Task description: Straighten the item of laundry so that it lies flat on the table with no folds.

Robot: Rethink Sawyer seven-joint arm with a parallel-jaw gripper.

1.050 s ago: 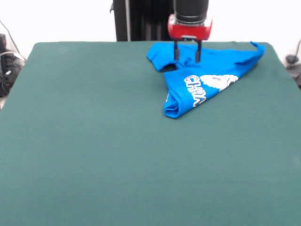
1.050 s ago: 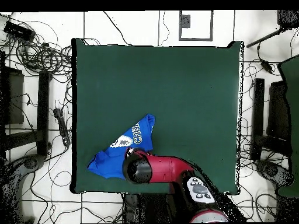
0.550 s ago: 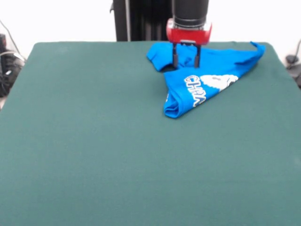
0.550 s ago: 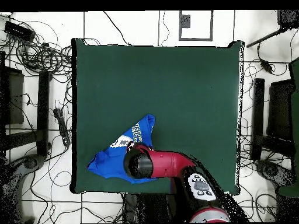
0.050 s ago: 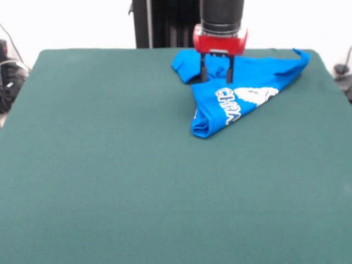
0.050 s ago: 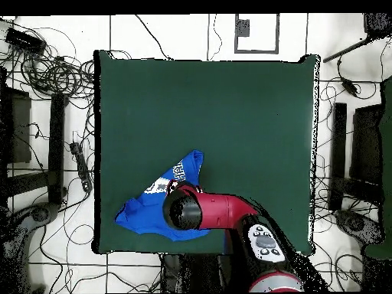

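Note:
The item of laundry (image 5: 242,93), a bright blue T-shirt, lies crumpled and folded in a rough triangle at the far right of the green table (image 5: 110,165). White lettering shows on its front fold. My gripper (image 5: 215,81) stands open over the shirt's upper part, its two dark fingertips some way above the cloth with nothing pinched between them. In the overhead view the shirt (image 6: 145,214) lies near the table's (image 6: 253,115) lower left edge. There the red arm covers part of the shirt and hides the gripper.
Cables and stands crowd the floor (image 6: 46,76) left and right of the table. The shirt's far corner (image 5: 301,55) reaches close to the table's edge.
My gripper has shifted slightly toward the front camera over the shirt. The shirt itself has not moved.

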